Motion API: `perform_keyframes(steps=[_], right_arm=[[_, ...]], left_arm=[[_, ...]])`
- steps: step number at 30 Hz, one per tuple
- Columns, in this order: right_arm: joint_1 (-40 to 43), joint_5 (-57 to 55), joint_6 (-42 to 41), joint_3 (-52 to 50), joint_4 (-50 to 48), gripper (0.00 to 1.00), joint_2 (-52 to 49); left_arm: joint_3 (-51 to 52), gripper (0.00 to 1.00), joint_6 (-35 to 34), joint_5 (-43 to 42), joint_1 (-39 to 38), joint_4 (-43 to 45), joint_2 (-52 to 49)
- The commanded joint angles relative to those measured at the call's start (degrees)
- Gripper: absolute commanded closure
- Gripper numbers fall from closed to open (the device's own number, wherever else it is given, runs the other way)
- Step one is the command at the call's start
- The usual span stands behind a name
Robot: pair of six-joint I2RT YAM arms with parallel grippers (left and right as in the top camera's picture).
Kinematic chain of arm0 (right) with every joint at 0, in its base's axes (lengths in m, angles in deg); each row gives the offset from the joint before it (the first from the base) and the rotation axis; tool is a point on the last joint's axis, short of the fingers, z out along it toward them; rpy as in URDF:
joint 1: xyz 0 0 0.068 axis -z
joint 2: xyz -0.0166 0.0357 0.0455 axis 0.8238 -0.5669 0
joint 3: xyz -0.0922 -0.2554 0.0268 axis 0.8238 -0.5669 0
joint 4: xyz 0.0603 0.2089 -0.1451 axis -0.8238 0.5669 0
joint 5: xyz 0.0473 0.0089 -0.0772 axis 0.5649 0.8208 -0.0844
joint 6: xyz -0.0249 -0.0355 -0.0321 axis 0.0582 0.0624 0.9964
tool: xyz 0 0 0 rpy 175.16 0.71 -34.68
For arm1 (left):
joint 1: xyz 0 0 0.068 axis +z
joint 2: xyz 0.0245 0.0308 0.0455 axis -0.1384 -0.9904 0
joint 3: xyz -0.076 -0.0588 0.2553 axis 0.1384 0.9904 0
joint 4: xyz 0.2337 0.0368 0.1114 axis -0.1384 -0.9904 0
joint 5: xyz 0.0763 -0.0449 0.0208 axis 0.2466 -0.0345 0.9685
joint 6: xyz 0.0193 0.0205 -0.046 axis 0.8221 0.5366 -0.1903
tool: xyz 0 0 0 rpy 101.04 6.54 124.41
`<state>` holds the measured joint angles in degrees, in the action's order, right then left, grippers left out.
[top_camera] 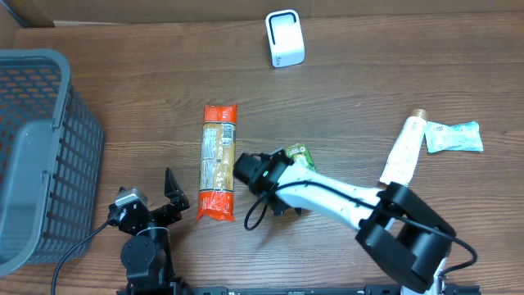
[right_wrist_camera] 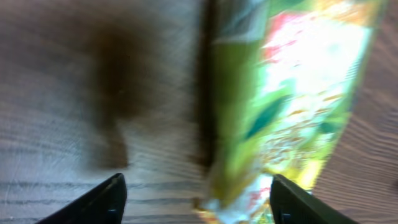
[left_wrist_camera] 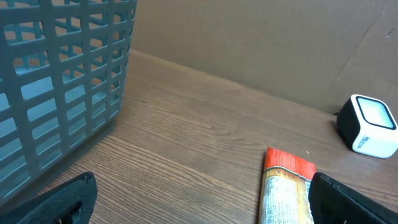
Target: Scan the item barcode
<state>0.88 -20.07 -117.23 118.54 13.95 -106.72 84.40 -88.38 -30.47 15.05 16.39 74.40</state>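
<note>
Right end effector (right_wrist_camera: 199,190) hangs low over the brown wood-grain desk (top_camera: 368,82) with its fingers set apart and gripping nothing. Beneath it, lying flat on the desk between the two fingers, is a small green-and-yellow film snack packet (right_wrist_camera: 286,99), which I take to be the item to scan. The wrist view is too blurred to show any barcode.

The packet sits just to the right of a long orange-and-red noodle packet (top_camera: 218,174). It looks light, thin and soft, with a glossy film that is probably slippery. A firm pinch across its narrow width or along a sealed edge seems safest. Squeezing the middle could crumple the printed face. Being so flat, it may be hard to get a finger under.

Left end effector (left_wrist_camera: 202,199) waits near the front edge, to the left of the noodle packet, fingers wide apart and empty.

A grey plastic lattice basket (top_camera: 33,57) stands further left of the noodle packet. Well to the packet's right lie a white squeeze tube with a tan cap (top_camera: 401,152) and a teal sachet (top_camera: 452,137), which touch or nearly touch.

Farthest back, beyond the noodle packet and slightly right, stands the white boxy barcode scanner (top_camera: 285,38).
</note>
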Motion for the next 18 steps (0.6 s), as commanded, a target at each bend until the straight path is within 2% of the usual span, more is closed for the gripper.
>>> perform_keyframes(steps=[1,6,8,11,14,18], right_arm=[[4.5,1.3,-1.6,2.5,1.0,0.19,6.8],[9.6,3.6,-1.6,1.6,0.9,0.02,7.5],[12.0,9.2,1.2,0.2,-1.0,0.04,7.0],[13.5,16.1,6.0,-2.4,-4.4,0.12,6.9],[13.5,16.5,6.6,-4.9,-5.9,0.19,6.9],[13.5,16.5,6.6,-8.0,-7.1,0.21,6.9]], left_arm=[[0.1,0.00,0.9,0.8,-0.3,0.0,0.6],[0.1,0.00,0.9,0.8,-0.3,0.0,0.6],[0.1,0.00,0.9,0.8,-0.3,0.0,0.6],[0.1,0.00,0.9,0.8,-0.3,0.0,0.6],[0.1,0.00,0.9,0.8,-0.3,0.0,0.6],[0.1,0.01,0.9,0.8,-0.3,0.0,0.6]])
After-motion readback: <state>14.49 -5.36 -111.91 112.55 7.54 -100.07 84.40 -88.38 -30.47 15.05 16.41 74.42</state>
